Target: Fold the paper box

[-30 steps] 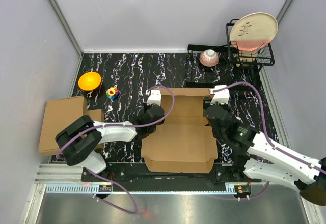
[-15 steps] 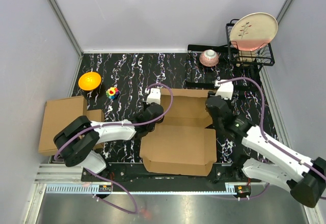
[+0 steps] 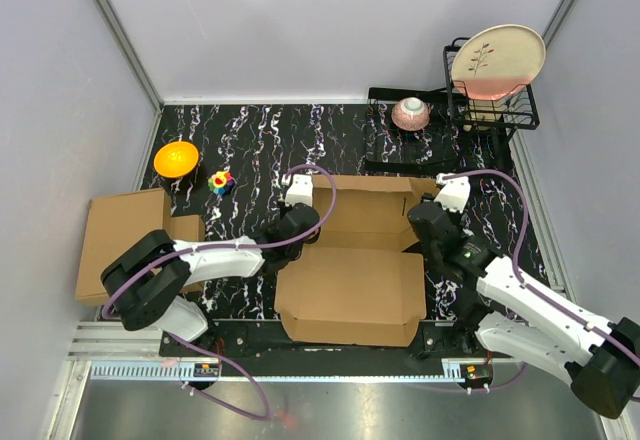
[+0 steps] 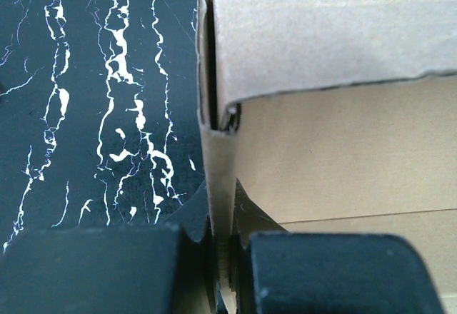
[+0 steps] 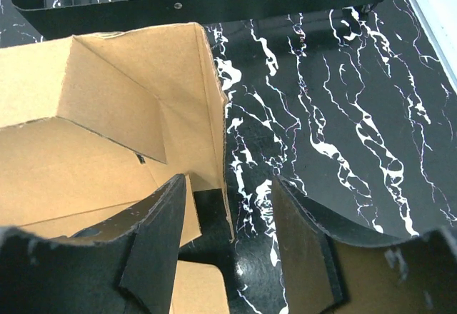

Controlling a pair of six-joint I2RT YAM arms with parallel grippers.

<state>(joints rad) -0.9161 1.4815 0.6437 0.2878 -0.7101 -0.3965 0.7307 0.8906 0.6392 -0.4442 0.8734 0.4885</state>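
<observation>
The paper box is brown corrugated cardboard in the middle of the table. Its back half has raised walls and its big front panel lies flat. My left gripper is shut on the box's upright left wall, and the fingertips pinch it near its back end. My right gripper is open at the box's right side. In the right wrist view the upright right wall runs between the fingers, one inside the box and one outside over the table. The wall stands nearer the inside one.
A stack of flat brown cardboard lies at the left edge. An orange bowl and a small colourful toy sit back left. A black wire rack with a plate, and a pink bowl, stand back right.
My right gripper has shifted to the right and down along the box's right wall. My left gripper keeps its hold on the left wall, barely moving.
</observation>
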